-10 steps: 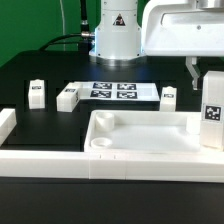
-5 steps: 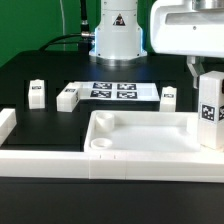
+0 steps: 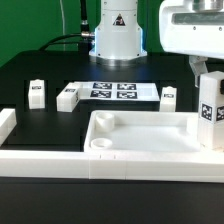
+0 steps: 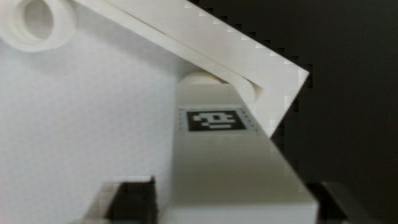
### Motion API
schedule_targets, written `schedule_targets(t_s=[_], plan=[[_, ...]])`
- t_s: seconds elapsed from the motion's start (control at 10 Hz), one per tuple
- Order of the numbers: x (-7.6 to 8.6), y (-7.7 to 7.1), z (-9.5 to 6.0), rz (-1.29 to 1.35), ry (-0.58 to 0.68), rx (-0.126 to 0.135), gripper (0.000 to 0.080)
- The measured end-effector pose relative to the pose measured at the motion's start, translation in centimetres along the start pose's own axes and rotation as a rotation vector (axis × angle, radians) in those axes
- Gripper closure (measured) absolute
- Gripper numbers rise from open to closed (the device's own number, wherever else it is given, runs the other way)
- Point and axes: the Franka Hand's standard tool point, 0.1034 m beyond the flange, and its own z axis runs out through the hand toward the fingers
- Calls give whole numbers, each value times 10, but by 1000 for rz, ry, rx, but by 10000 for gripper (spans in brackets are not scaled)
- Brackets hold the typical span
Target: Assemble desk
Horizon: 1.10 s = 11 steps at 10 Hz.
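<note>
The tool point(image 3: 207, 76) clamps one leg point(image 3: 211, 112), upright over the corner of the tabletop point(image 3: 150, 158) on the exterior view's right. The leg looks light, stiff and smooth, so a grip on its flat upper sides seems best.

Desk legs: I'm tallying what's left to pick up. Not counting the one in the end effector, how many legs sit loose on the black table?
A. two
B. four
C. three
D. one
C: the left leg, middle leg and right leg sit apart on the table, while the end effector grips the held leg.
</note>
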Motion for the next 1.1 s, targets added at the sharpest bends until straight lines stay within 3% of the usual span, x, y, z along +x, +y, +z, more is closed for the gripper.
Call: schedule_targets(t_s=[0.1,0.2,0.3,1.1], plan=[[0,0,0,-38,0,-1,351],[0,0,0,-74,-3,-5,227],[-1,-1,-1,-132,-3,-4,166],[-7,-6,-4,-947,-5,-11,150]])
